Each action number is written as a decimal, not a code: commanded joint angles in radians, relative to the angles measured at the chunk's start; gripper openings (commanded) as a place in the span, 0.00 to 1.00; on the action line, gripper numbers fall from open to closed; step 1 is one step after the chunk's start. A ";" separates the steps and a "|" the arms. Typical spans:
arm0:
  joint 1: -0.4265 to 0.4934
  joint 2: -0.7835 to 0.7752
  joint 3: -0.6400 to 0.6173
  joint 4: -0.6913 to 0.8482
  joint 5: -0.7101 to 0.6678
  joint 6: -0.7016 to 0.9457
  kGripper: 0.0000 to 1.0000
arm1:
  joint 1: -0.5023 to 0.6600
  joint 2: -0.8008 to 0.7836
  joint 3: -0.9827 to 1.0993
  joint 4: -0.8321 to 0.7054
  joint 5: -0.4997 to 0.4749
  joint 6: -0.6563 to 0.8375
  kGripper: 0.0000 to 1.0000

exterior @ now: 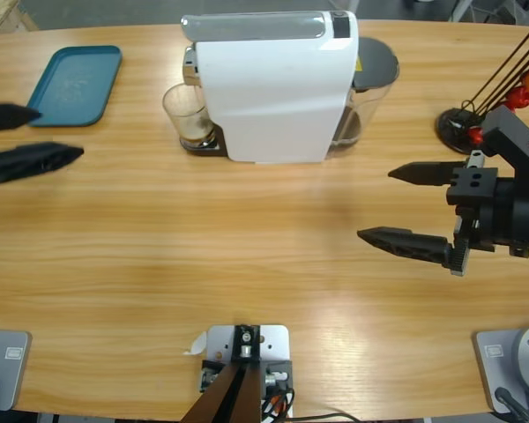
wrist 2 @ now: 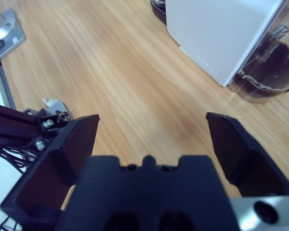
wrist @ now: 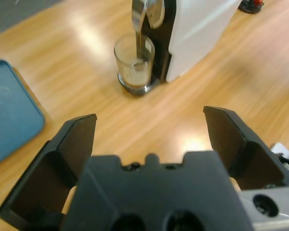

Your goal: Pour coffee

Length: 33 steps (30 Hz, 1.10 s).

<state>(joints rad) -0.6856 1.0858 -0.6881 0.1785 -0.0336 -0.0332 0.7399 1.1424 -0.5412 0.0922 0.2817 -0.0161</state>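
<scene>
A clear glass (exterior: pixel 187 113) stands on the drip tray under the spout at the left end of the white coffee machine (exterior: pixel 273 88). A shallow layer of coffee (wrist: pixel 134 80) with tan foam lies in the glass (wrist: pixel 134 57). My left gripper (exterior: pixel 61 132) is at the table's left edge, open and holding nothing, its jaws pointing toward the glass from well short of it. At the right side, my right gripper (exterior: pixel 375 204) is also open and holds nothing, pointing left, below and to the right of the machine (wrist 2: pixel 221 33).
A teal tray (exterior: pixel 75 84) lies at the back left, just above the left gripper. A black stand (exterior: pixel 463 128) with red and orange capsules on thin rods sits at the back right. The machine's clear tank (wrist 2: pixel 272 62) faces the right gripper.
</scene>
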 commanded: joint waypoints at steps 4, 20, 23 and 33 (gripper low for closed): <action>-0.008 0.254 -0.016 -0.181 0.050 0.113 0.95 | 0.012 -0.064 0.038 -0.012 -0.023 0.019 1.00; -0.008 0.498 0.066 -0.403 0.040 0.120 0.96 | 0.012 -0.048 0.037 -0.014 -0.026 0.019 1.00; -0.008 0.554 0.070 -0.473 0.035 0.121 0.96 | 0.012 -0.044 0.037 -0.014 -0.026 0.019 1.00; -0.008 0.703 0.100 -0.708 0.010 0.121 0.97 | 0.012 -0.046 0.037 -0.014 -0.026 0.019 1.00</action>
<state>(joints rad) -0.6867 1.6814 -0.6192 -0.4086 -0.0007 0.0790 0.7399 1.0975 -0.5398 0.0895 0.2745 -0.0061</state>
